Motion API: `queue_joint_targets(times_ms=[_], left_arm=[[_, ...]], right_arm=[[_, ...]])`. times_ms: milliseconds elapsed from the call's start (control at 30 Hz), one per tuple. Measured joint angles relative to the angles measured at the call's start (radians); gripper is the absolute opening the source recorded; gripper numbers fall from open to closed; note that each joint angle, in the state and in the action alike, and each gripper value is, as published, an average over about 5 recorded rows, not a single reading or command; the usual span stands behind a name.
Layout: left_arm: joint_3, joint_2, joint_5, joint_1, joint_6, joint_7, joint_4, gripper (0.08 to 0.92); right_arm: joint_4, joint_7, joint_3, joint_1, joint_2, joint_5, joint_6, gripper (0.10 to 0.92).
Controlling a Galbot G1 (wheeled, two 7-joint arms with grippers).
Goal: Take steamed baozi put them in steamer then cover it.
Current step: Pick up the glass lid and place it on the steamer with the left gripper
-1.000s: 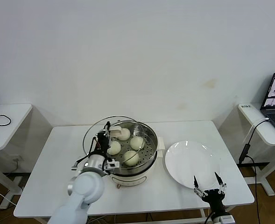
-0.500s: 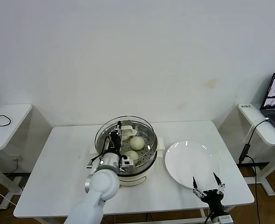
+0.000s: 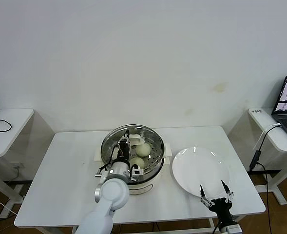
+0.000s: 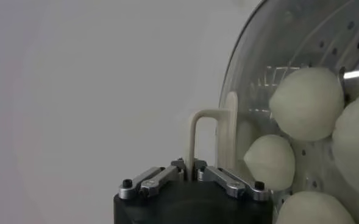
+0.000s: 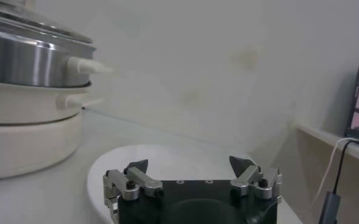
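Left gripper (image 3: 124, 152) fingers pinch the lid (image 3: 115, 144) handle (image 4: 208, 137), lid over the steamer (image 3: 150, 173) and its buns (image 3: 143, 149) mid-counter (image 3: 60, 185). Right gripper (image 3: 215, 193), fingers spread, hovers near the plate (image 3: 197, 170).

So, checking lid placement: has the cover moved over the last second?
Yes. Held by the left gripper, the cover shifted right, now nearly centred over the steamer.

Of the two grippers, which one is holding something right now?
The left gripper, over the steamer, fingers shut on the cover handle. The right gripper is open and empty at the table's near edge by the white plate.
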Motion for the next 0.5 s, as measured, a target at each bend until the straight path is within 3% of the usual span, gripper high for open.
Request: queue_joint_targets(times_ms=[500], left_arm=[[0.001, -0.014, 0.030, 0.020, -0.007, 0.012, -0.010, 0.150]], right_arm=[[-0.005, -0.001, -0.010, -0.003, 0.003, -0.007, 0.005, 0.823]])
